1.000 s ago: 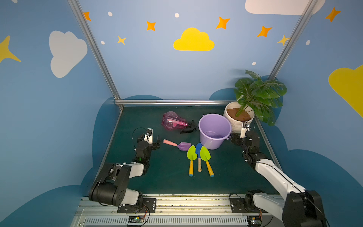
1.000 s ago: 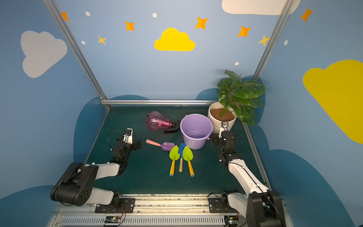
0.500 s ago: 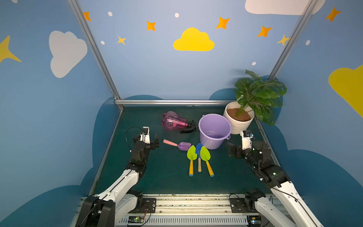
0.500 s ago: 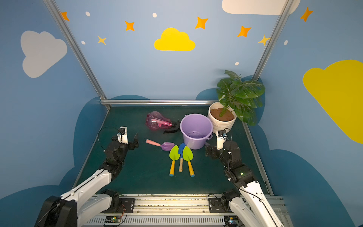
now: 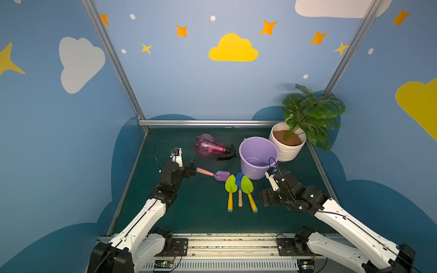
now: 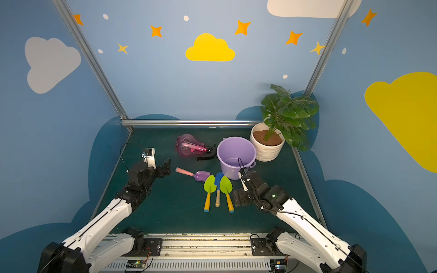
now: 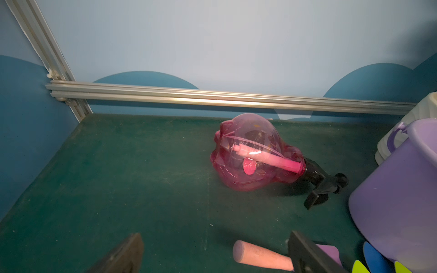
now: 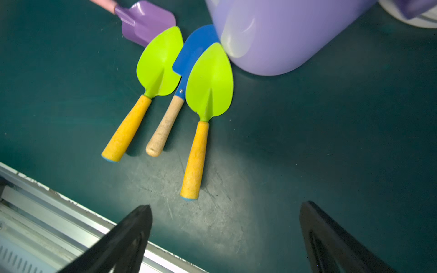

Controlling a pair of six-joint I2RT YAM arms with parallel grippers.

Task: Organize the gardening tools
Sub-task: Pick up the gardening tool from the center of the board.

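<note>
Arms had just stretched out, so the left pincer (image 7: 215, 235) sat open by the purple shovel (image 5: 221, 175) and the right pincer (image 8: 225, 206) open by the green shovels (image 5: 247, 185) on the desk (image 5: 201, 212), ready to grab.

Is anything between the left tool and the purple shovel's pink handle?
Nothing visible does. The open left tool sits right at the pink handle end of the purple plastic shovel, only bare green mat between; the pink translucent spray bottle lies farther back.

White arm links (image 5: 146, 215), black joints (image 5: 169, 173), thin cables (image 5: 155, 153)
</note>
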